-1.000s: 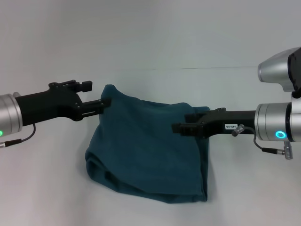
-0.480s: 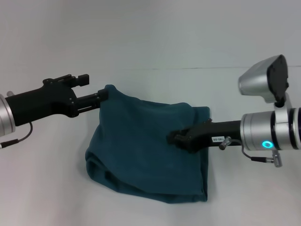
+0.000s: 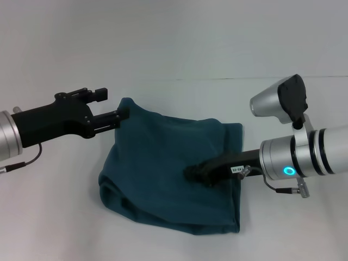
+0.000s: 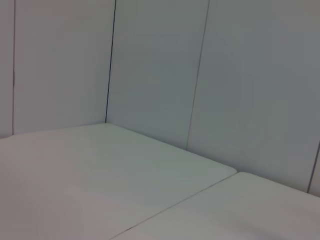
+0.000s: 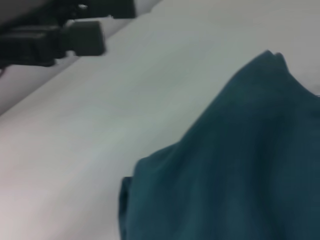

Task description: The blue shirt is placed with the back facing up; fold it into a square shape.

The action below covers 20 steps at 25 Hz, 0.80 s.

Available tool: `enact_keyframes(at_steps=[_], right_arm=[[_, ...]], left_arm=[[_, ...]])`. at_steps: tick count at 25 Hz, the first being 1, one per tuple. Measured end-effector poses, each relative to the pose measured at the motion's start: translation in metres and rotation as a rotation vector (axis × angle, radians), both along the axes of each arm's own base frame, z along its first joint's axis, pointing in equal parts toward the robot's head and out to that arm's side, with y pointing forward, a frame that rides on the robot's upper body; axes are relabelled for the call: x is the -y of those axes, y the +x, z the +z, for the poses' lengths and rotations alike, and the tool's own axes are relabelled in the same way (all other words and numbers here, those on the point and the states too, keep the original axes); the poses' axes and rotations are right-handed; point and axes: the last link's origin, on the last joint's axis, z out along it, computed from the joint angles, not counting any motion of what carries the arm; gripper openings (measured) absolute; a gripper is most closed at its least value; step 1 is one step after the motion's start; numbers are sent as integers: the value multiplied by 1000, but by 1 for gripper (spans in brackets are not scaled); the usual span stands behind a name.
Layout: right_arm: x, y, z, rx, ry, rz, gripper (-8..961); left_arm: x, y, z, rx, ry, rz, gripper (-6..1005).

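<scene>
While the blue shirt (image 3: pixel 174 174) lies bunched and folded over on the white tabletop (image 3: pixel 179 43), the left tool (image 3: pixel 124 115) reaches in from the left at the shirt's far left corner. Its dark fingers stand wide apart, only the nearer one at that corner, the other off the cloth; they do not pinch the fabric. The other finger ends in a small black block, and a thin cable hangs beneath the silver wrist. The left wrist view shows only bare tabletop and panelled wall (image 4: pixel 150 65).

Ahead of the left tool the shirt spreads out as a rough, uneven rectangle, teal-blue and plain, with a doubled, rolled edge along its near left side and a sharper corner at its near right.

Over the shirt's right half the right tool (image 3: pixel 193 173) comes in low from the right, its dark tip over the cloth, near its middle. Whether its fingers are apart or together cannot be told. In the right wrist view the shirt fills the area just before the tool, with the left tool beyond it across open tabletop.
</scene>
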Motion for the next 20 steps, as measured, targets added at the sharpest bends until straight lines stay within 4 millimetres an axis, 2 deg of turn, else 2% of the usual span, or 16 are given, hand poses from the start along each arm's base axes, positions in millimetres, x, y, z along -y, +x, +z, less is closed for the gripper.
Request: enact_keyframes(at_steps=[20], right_arm=[[-15, 35, 14, 42, 107, -164, 113]], left_arm=[[1, -2, -7, 8, -20, 6, 752]])
